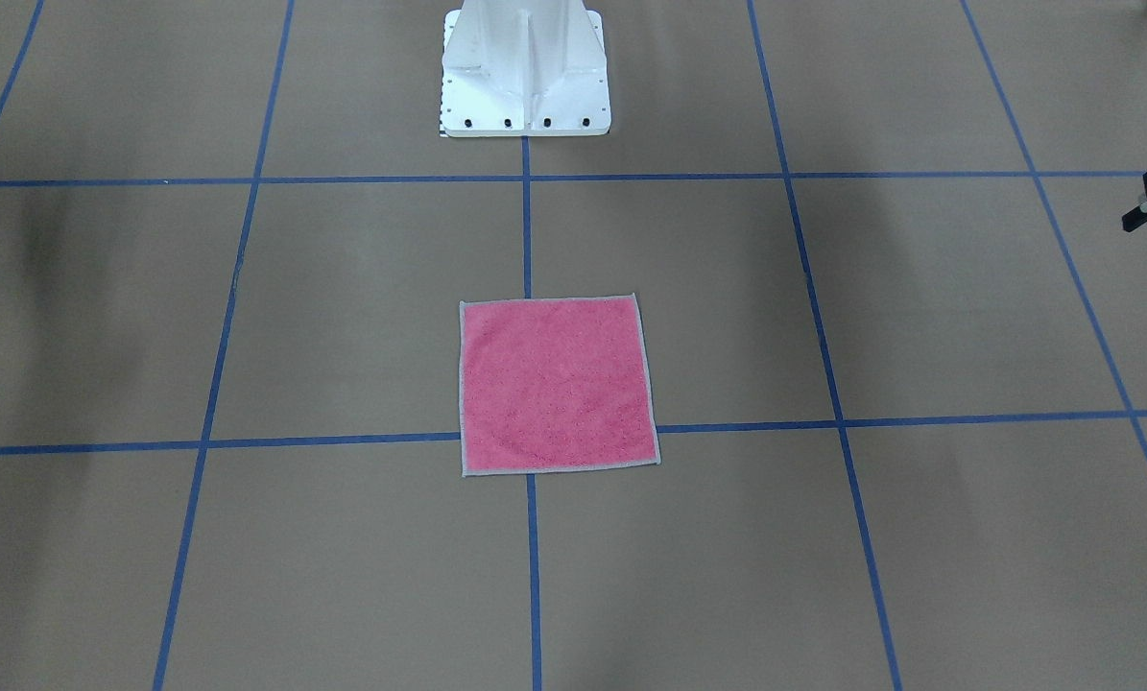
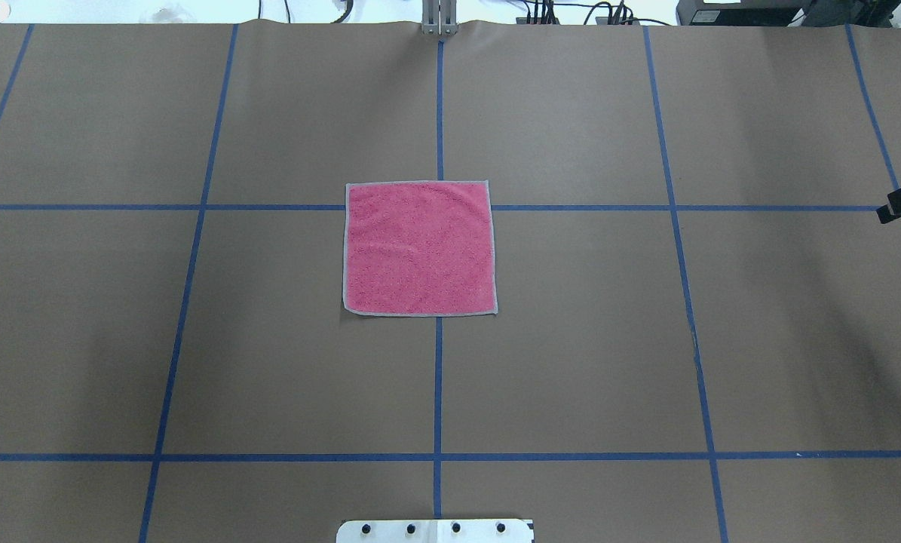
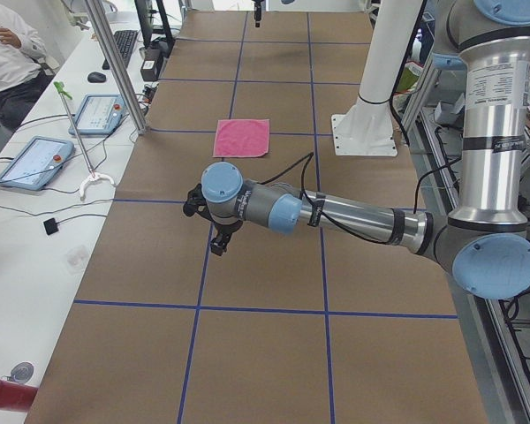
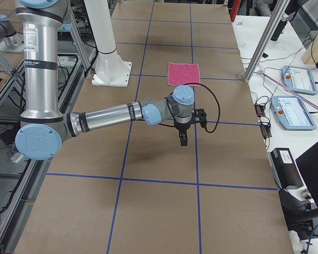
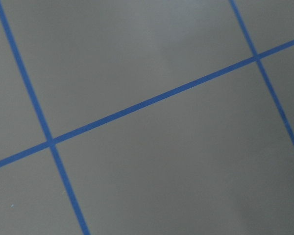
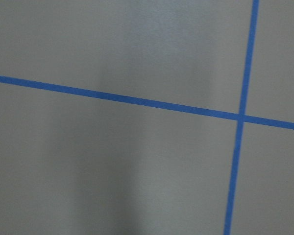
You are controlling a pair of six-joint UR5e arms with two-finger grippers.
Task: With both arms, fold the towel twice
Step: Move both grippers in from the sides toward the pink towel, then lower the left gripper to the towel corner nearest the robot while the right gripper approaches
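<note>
Pink square terry-cloth towel (image 2: 418,247) is lying flat and unfolded, mid-way along the brown paper-covered table (image 2: 571,339). Left black two-finger gripper (image 3: 217,246) and right black two-finger gripper (image 4: 183,139) are hanging well apart from it; can't tell whether either claw is open or closed. Likely risk: uneven corner pinches skewing the fold, fingertips snagging paper.

Table: brown paper-covered table (image 2: 571,339), flat and matte.
Markings: blue tape lines (image 2: 439,377) divide it into large rectangles.
Centre: pink square terry-cloth towel (image 2: 418,247), flat and unfolded, covering a line crossing.
Robot side: white metal pedestal base (image 1: 525,77), standing on the middle line.
</note>
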